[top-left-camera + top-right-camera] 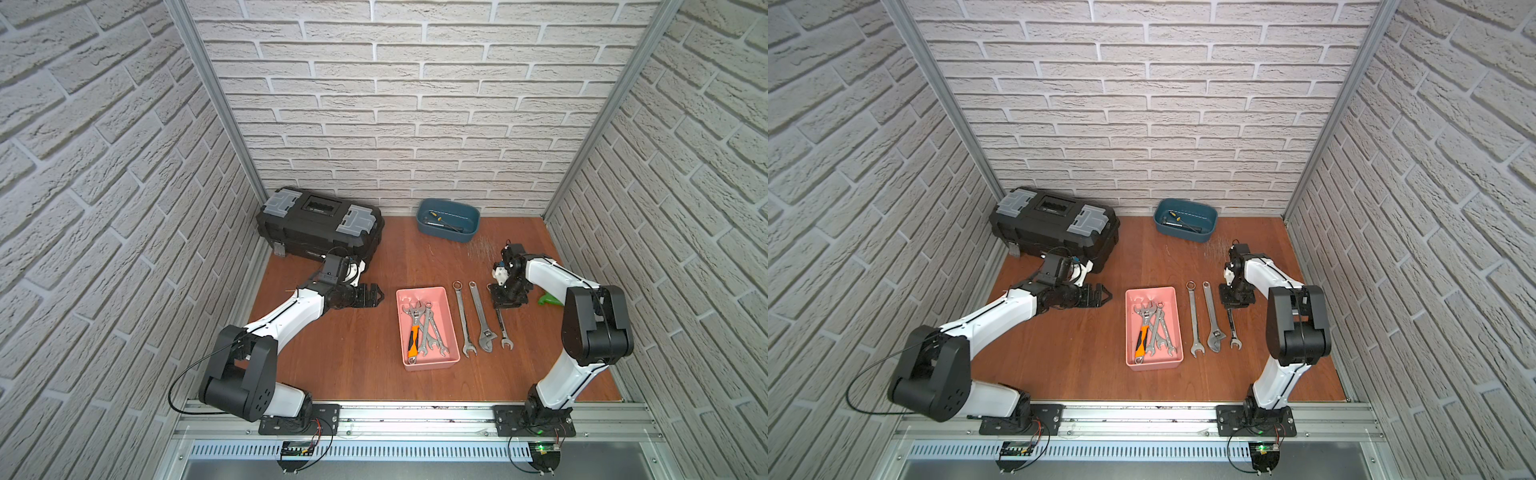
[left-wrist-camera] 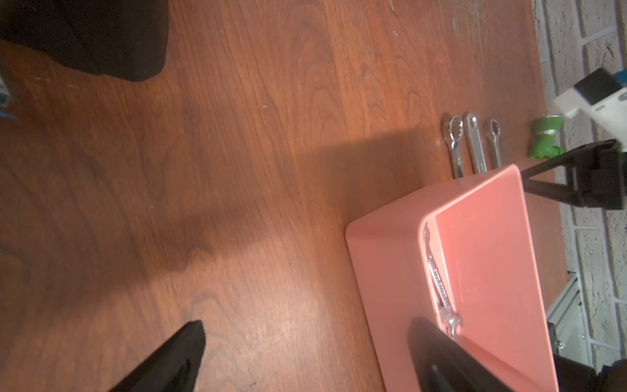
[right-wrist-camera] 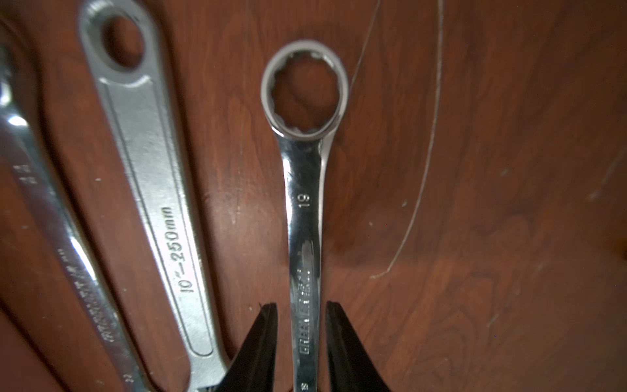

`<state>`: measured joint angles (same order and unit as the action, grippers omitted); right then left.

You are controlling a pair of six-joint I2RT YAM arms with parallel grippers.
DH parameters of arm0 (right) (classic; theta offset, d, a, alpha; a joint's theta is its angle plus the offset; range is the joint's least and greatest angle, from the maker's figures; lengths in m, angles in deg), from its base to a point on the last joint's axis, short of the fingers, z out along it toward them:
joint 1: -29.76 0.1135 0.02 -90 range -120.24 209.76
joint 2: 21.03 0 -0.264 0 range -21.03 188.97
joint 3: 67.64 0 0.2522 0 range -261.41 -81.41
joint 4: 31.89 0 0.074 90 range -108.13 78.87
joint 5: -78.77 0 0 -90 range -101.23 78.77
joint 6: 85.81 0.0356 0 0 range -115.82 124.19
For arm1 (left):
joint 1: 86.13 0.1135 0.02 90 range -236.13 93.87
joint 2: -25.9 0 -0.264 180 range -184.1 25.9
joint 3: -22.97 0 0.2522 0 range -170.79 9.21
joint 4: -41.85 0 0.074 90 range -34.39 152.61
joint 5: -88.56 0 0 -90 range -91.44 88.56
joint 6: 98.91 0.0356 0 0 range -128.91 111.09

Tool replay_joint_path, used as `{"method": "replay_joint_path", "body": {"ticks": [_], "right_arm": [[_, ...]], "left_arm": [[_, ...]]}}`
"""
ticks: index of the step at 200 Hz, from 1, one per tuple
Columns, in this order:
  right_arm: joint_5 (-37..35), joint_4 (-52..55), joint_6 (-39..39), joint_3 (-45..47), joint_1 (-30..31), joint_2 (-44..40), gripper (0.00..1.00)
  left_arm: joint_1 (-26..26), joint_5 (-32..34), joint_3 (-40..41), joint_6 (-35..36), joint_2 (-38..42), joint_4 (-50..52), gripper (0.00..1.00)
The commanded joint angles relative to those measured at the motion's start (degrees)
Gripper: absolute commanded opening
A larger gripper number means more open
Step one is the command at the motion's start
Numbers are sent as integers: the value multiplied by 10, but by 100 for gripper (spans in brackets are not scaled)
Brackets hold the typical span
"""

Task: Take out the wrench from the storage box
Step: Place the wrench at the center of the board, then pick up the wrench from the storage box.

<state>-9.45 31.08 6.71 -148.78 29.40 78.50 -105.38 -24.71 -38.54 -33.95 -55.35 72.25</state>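
Lying flat on the table (image 1: 353,365), the wrench (image 3: 303,217) is outside the box (image 1: 420,289), on the box's right side. It is the last of three tools in a row there. Its ring end points to the back wall and its open end points to the front; the number 19 is stamped on the handle.

The right gripper (image 3: 302,305) points down over the ring half of this wrench. In the right wrist view its two black fingers (image 3: 263,339) stand on both sides of the handle with a thin gap on each side, so they are narrowly apart and grip nothing.

Next in the row is an adjustable wrench (image 1: 481,318), then a long wrench (image 1: 463,320) just beside the box. Inside the box are an orange-handled wrench (image 1: 413,332) and some plain spanners (image 1: 432,332), crossing each other.

The left gripper (image 1: 374,295) is near the box's left back corner, not touching it, with its fingers spread wide and empty.

At the back are a black toolbox (image 1: 320,224) on the left and a blue tub (image 1: 449,220) near the middle. A small green thing (image 1: 548,300) lies behind the right arm.
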Motion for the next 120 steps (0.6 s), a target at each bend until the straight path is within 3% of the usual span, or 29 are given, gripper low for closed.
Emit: {"method": "replay_joint_path", "body": {"ticks": [1, 33, 63, 98, 120], "right_arm": [[11, 39, 20, -40, 41, -70, 32], [17, 65, 87, -64, 137, -129, 36], [7, 62, 208, -62, 242, -160, 38], [-61, 64, 359, -60, 366, -140, 40], [-66, 13, 431, -38, 408, -117, 40]], "left_arm": [[4, -3, -15, 15, 20, 9, 98], [6, -2, -12, 16, 37, 16, 98], [6, -3, -8, 14, 51, 17, 98], [7, -14, -7, 13, 62, 20, 98], [7, -25, -1, 9, 69, 16, 98]]}}
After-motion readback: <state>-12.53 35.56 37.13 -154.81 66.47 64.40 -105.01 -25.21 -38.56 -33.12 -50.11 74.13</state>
